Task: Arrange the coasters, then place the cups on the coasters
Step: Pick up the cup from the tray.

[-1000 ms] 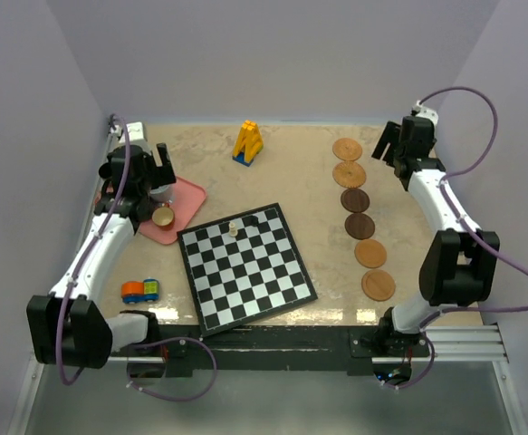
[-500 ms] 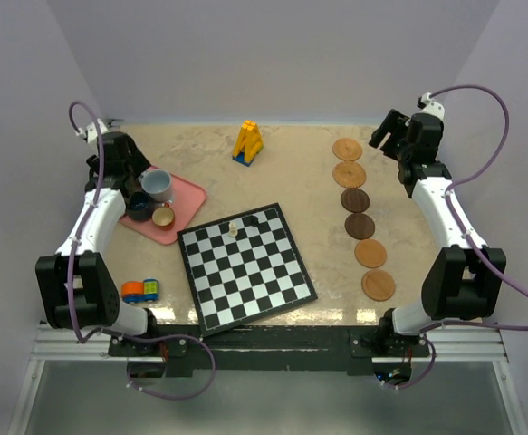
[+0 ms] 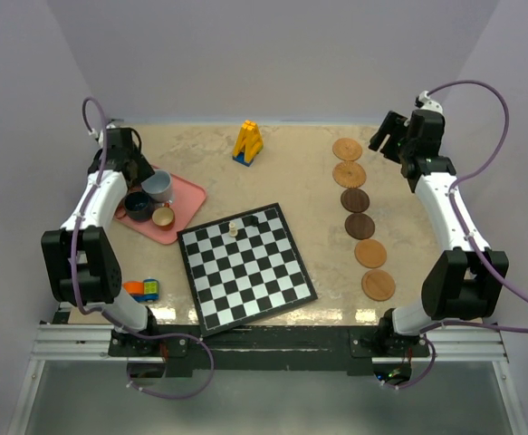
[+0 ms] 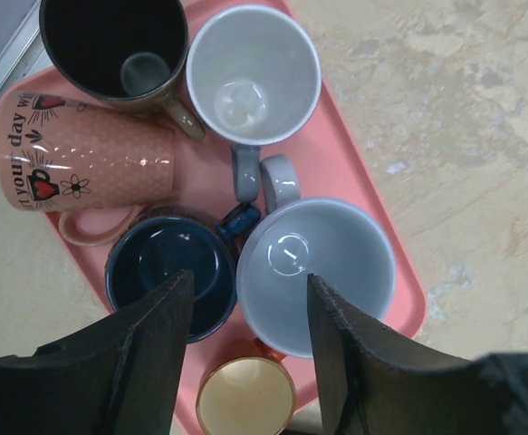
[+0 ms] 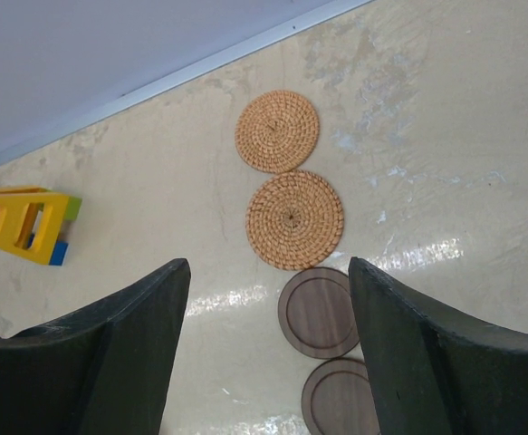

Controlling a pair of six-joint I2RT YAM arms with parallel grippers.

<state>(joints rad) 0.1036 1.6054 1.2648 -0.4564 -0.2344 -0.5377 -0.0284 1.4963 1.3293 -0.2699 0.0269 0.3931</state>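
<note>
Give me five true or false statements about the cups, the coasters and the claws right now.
1. All six cups sit on the tray. True.
2. The coasters lie in one line. True.
3. A cup already stands on a coaster. False: every coaster is bare.
4. The pink cup stands upright. False: it lies on its side.
5. The right claw holds a coaster. False: it hangs open and empty above them.

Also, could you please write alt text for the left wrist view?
Six mugs crowd a pink tray; the coppery pink mug lies on its side, the rest stand upright. The open left gripper hangs above the dark teal mug and pale blue mug.
</note>
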